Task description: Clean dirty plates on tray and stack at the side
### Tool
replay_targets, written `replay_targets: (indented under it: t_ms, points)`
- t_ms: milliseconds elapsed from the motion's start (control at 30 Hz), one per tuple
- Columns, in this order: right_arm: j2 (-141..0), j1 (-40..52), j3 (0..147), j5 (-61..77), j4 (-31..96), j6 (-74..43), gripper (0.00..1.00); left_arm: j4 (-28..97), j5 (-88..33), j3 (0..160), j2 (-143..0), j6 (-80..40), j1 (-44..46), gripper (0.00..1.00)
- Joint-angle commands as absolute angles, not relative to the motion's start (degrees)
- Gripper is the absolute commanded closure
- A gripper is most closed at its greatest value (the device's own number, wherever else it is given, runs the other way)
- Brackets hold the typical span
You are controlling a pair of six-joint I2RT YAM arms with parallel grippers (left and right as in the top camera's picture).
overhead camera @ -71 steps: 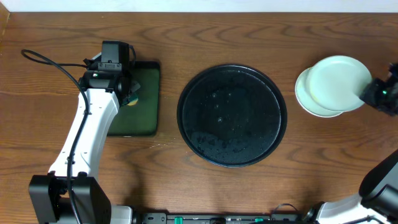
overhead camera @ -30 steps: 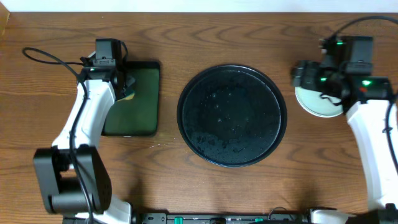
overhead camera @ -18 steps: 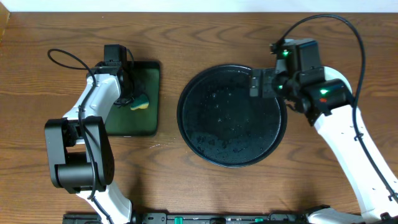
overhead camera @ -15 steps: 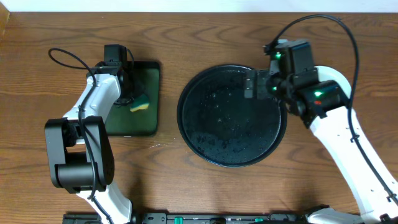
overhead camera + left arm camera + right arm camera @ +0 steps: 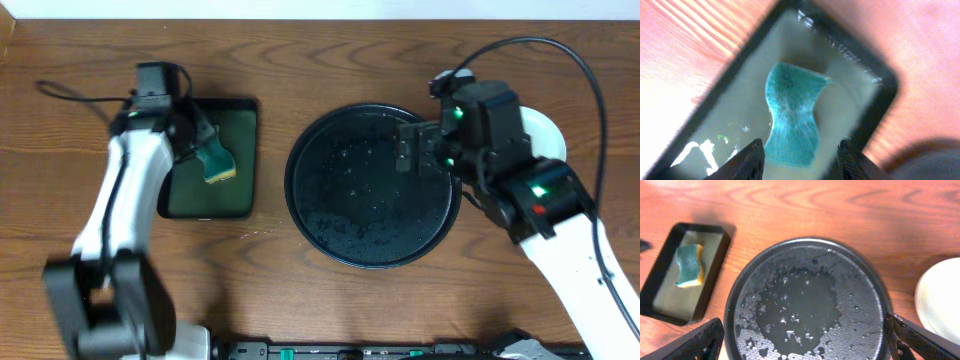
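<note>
Up close, the big round black speckled tray [image 5: 790,295] is wet with nothing on it, right gripper [image 5: 412,150] spread wide above. Left gripper [image 5: 800,152] hangs spread over the teal sponge [image 5: 792,115] in the dark-green rectangular tray [image 5: 850,115]. Pale glossy round plates [image 5: 548,128] sit on the wooden counter [image 5: 300,60] just past the black tray's right rim. Looks basically done.

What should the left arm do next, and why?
Probably lift the left pincer straight up: its jaws are open, the teal-and-yellow sponge lies in the small dark-green rectangular tray, and the pale round plates sit beside the large round black tray, not on it.
</note>
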State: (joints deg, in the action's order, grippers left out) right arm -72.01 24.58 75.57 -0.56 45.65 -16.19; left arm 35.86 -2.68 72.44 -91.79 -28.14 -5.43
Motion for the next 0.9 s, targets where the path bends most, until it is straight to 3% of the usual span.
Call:
replay_targets:
  t_ms: [0,33,133,167,200,400,867]
  points:
    - [-67.8,25.2,76.0,-3.2,47.3,-17.6,0.01,39.4,-2.6,73.2,-81.8,-27.0,-5.7,0.51]
    - [-66.8,25.3,76.0,-3.2,48.4,-17.6,0.01,41.2,-2.6,73.2,-79.4,-27.0,-5.7,0.51]
    - [-63.2,26.6,76.0,-3.3,54.8,-17.5,0.01,47.5,-2.6,73.2,-73.3,-27.0,-5.7,0.30]
    - [-62.3,27.2,76.0,-3.6,56.5,-17.6,0.01,49.3,-2.6,73.2,-71.8,-27.0,-5.7,0.30]
    - [-61.1,28.1,75.9,-4.3,58.5,-17.6,0.01,51.0,-2.6,73.2,-70.5,-27.0,-5.7,0.19]
    - [-54.6,34.4,75.1,-7.5,63.8,-17.6,0.01,55.5,-2.5,73.2,-66.2,-27.0,-5.7,0.18]
    - [-53.3,34.7,75.1,-7.2,66.3,-17.6,0.01,55.5,-2.5,73.2,-66.3,-27.0,-5.7,0.18]
